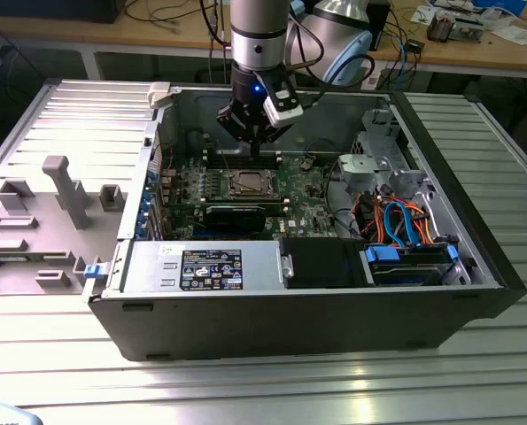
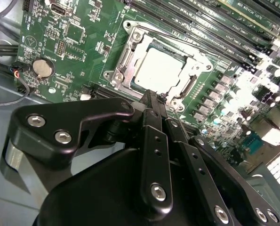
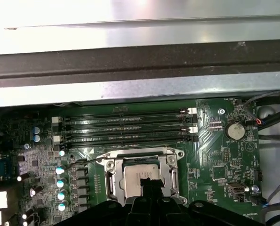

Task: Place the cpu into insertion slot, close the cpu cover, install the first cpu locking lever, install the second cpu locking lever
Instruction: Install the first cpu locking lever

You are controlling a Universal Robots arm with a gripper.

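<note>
The cpu [image 2: 164,70] sits in the insertion slot [image 2: 130,59], cpu cover [image 2: 194,87] down. The gripper [image 2: 159,101] hovers at its six o'clock edge, fingers together, holding nothing. Best press the lever slowly and squarely.

The open computer case [image 1: 316,292] is seen whole from above and in front in the exterior view, at some distance. In both wrist views the motherboard [image 2: 83,42] [image 3: 215,155] is looked down on from close by, past the gripper [image 2: 159,101] [image 3: 149,184]. The insertion slot [image 1: 246,184] [image 2: 156,70] [image 3: 140,174] is shared by all three views.
</note>
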